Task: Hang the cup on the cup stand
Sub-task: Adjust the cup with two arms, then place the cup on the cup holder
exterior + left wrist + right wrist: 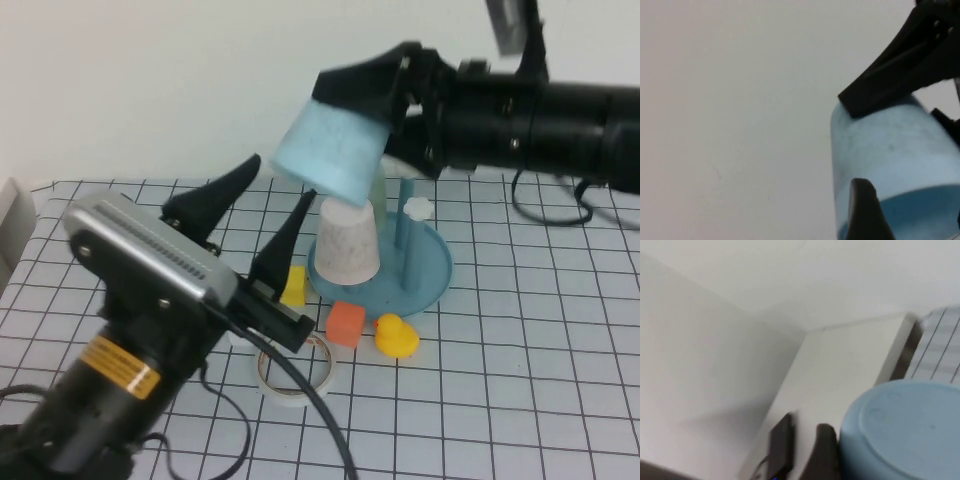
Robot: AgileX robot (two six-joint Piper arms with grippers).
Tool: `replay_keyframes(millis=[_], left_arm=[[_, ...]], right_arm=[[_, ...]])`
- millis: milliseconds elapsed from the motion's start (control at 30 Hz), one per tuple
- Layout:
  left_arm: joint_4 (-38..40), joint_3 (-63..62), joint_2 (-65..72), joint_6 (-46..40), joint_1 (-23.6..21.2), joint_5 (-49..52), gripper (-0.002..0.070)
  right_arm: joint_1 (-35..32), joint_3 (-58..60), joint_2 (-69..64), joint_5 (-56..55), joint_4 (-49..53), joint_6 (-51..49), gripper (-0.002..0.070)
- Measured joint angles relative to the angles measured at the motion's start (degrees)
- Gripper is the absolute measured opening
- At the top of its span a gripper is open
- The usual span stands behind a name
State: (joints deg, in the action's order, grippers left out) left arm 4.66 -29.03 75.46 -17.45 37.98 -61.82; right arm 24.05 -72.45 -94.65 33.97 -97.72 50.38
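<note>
My right gripper (378,112) is shut on the sky-blue cup (330,150) and holds it tilted, mouth down, in the air above the left side of the teal cup stand (428,278). In the right wrist view the cup's base (905,432) sits against one dark finger (822,452). My left gripper (264,212) is open and empty, raised, with its fingers pointing up at the cup from below left. In the left wrist view the cup (895,160) is close ahead, with a right finger (890,80) across its top.
A white-pinkish speckled cup (348,242) hangs upside down on the stand, with a pale green cup (379,195) behind it. A free peg with a white flower cap (418,208) stands to the right. A yellow block (293,285), an orange block (345,322), a yellow duck (396,336) and a tape roll (296,372) lie in front.
</note>
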Motion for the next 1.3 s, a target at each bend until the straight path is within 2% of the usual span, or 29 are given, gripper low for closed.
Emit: replay_keyframes(millis=[100,200,267,333,367,433,500,600,700,767,933,1000,1167,1300], left_arm=[[0.48,0.00,-4.01,0.12,0.00,5.05,0.0358],[5.25,0.00,-9.22,0.73,0.00,14.57,0.0337],[12.31,0.00,-13.57,0.15,0.00,21.83,0.0273],[20.30,0.13,-17.76,-4.53,-0.12,27.84,0.0159],[24.96,0.24,-20.27,-8.62,-0.37,30.79,0.0104],[34.06,0.24,-25.20,-19.68,-1.44,36.24,0.0043],[42.94,0.24,-29.88,-31.62,-2.44,41.49,0.0020],[61.92,0.37,-37.91,-51.16,-4.11,47.85,0.0005],[81.74,1.33,-45.43,-69.51,-4.62,45.44,0.0000],[89.98,2.23,-50.31,-79.36,-4.62,36.99,0.0000],[96.71,4.08,-60.58,-84.48,-4.62,7.80,0.0000],[97.69,4.08,-65.19,-87.30,-4.62,4.04,0.0000],[97.95,4.08,-73.63,-96.08,-4.62,12.57,-0.0001],[97.70,4.54,-75.85,-97.49,-4.62,18.50,-0.0001]], right_arm=[[0.00,-1.42,0.00,-3.40,0.00,6.00,0.0589],[0.00,-2.56,0.00,-7.62,0.00,16.53,0.0589],[0.00,-2.54,0.00,-10.46,0.00,23.86,0.0589],[0.00,-2.54,0.00,-14.14,-0.11,31.00,0.0589],[0.00,-2.54,0.00,-15.94,-0.11,33.77,0.0589],[0.00,-2.54,0.00,-19.52,-0.19,37.73,0.0589],[0.00,-2.54,-0.02,-22.50,-0.33,41.88,0.0589],[0.00,-2.54,-0.38,-25.38,-0.57,47.45,0.0589],[0.00,-3.13,-1.52,-27.44,-0.80,51.57,0.0589],[0.00,-3.78,-2.60,-29.10,-0.95,52.49,0.0589],[0.00,-5.60,-6.39,-31.16,-1.21,53.24,0.0589],[0.00,-6.55,-8.20,-31.63,-1.28,53.37,0.0589],[0.00,-9.54,-12.84,-31.86,-1.42,52.38,0.0589],[0.00,-12.15,-15.48,-31.99,-1.42,50.06,0.0589]])
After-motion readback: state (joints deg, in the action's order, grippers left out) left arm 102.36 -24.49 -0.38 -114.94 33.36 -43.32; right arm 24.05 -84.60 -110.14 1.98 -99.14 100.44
